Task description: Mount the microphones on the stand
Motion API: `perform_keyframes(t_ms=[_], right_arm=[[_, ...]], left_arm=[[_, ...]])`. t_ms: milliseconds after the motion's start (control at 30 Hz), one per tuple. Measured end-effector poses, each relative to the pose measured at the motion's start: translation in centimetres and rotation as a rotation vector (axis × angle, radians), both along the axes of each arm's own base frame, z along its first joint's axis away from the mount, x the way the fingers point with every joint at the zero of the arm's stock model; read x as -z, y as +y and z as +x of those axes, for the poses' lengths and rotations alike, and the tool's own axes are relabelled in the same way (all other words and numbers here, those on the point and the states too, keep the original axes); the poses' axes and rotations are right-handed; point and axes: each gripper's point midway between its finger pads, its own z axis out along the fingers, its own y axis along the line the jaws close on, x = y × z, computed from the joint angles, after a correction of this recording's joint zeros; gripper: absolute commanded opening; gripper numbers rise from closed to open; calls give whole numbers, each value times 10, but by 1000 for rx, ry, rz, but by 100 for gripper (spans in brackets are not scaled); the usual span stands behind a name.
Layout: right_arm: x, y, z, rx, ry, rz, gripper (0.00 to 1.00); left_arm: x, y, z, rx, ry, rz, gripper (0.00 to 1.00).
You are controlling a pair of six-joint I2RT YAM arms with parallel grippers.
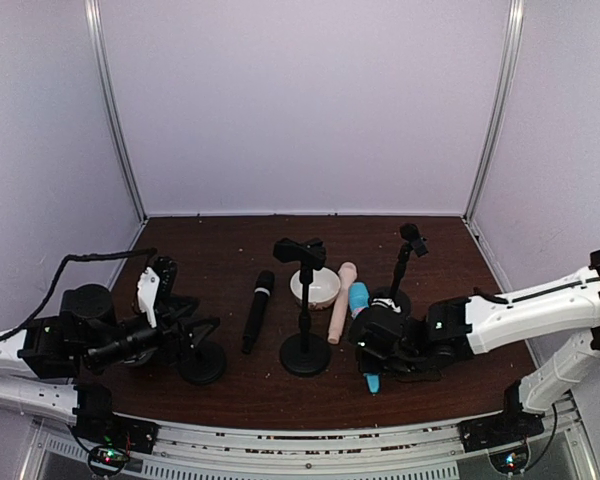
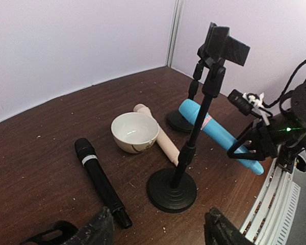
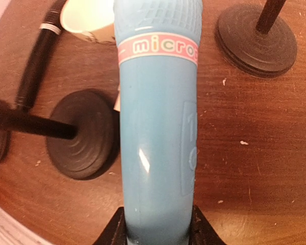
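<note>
My right gripper is shut on the light blue microphone, holding it low over the table between two stands. The blue microphone also shows in the left wrist view. The black microphone lies on the table left of the centre stand. The cream-pink microphone lies right of that stand, beside the bowl. My left gripper is open and empty, facing the centre stand's base.
A white bowl sits behind the centre stand. A second stand stands at the right behind my right gripper. A third stand's round base sits by my left gripper. White walls enclose the table.
</note>
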Motion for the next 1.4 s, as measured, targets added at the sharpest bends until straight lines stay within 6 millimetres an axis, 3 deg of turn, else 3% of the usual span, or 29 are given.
perform_keyframes(t_ms=[267,400,567,700,900,1067,1233,1333,1400], right_arm=[[-79,2,-54,-95,-139,189,8],[-117,-13,-81,-158,-232,320,6],[-139,-40,-82,-208,-365,449,3],[-144,-44,-80,-286,-496,496,1],[-171,-26,-87,-438,-669,474,0],[-188,-1,-100,-550,-736,470,0],[-196,19,-112,-621,-754,484,0],[-202,30,-116,-643,-768,488,0],[-206,39,-118,-655,-779,485,0]], left_arm=[[-27,-32,-14,117,5,-50,61],[-41,-56,-31,221,-5,-80,61],[-62,-94,-53,333,-25,-107,62],[-85,-125,-67,395,-38,-139,62],[-114,-177,-73,449,-48,-192,63],[-119,-211,-77,489,-51,-217,63],[-114,-224,-82,519,-46,-219,61],[-113,-227,-83,525,-43,-228,55],[-115,-227,-83,525,-46,-232,45]])
